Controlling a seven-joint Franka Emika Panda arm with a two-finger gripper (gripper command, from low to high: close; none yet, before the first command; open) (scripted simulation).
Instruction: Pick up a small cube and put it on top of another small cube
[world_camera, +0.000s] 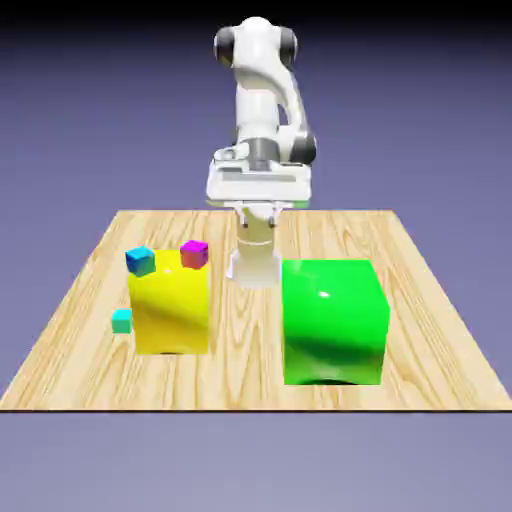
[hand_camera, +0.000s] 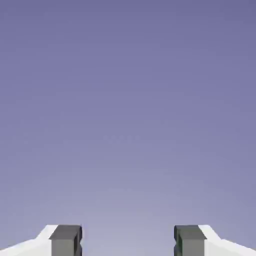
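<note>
Green block (world_camera: 333, 325) sits foremost; the claw (hand_camera: 128, 241), seemingly above the table (world_camera: 430, 350), gapes wide.

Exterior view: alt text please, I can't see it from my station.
Turquoise cube on the table, just left of a big yellow block bearing blue and magenta cubes. Big green block at right; white arm behind.

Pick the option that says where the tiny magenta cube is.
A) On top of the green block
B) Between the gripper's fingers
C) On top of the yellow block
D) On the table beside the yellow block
C: the magenta cube sits at the top of the yellow block, near the blue cube.
</note>
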